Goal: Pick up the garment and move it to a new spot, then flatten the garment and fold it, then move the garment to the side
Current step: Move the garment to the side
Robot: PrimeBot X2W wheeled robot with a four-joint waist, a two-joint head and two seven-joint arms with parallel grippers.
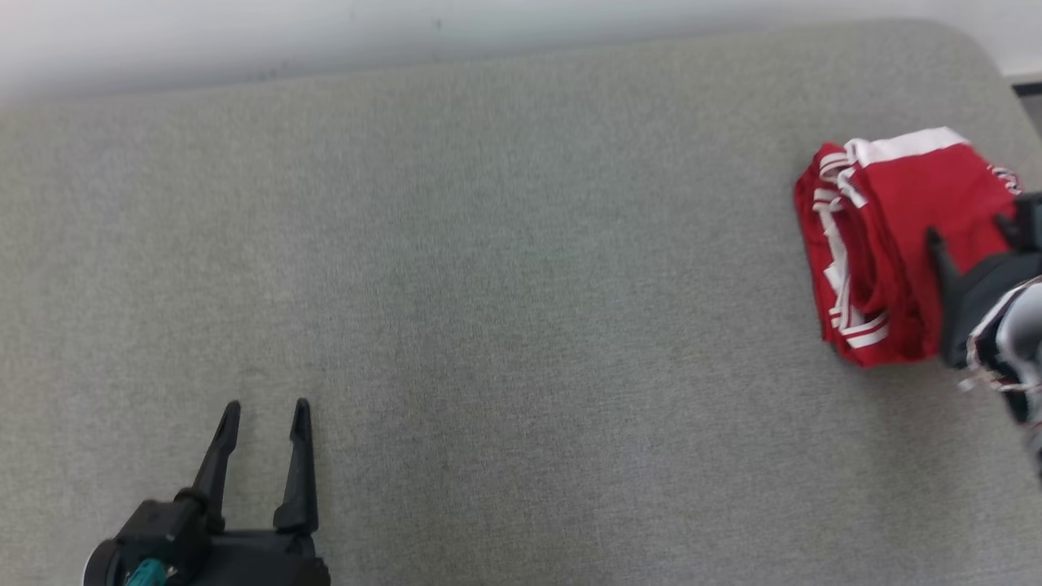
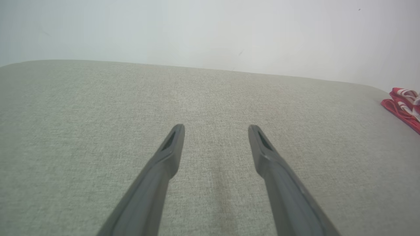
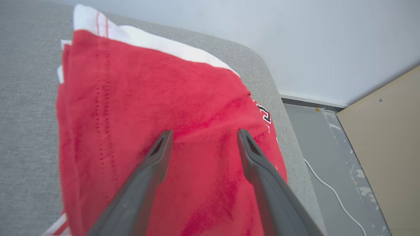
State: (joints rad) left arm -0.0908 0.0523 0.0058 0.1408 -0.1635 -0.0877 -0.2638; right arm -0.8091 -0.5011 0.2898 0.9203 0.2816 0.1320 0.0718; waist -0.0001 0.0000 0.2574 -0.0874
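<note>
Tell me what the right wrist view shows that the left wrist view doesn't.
Right wrist, not left wrist: the right claw, open above the folded red garment, plus the floor, a white cable and a beige panel. Left wrist, not right wrist: the left claw, open over the grey surface. Both: the garment, the grey surface, the pale wall.

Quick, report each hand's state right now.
Left hand: open, empty, over the grey fabric surface.
Right hand: open, over the folded red-and-white cloth garment, gripping nothing.
</note>
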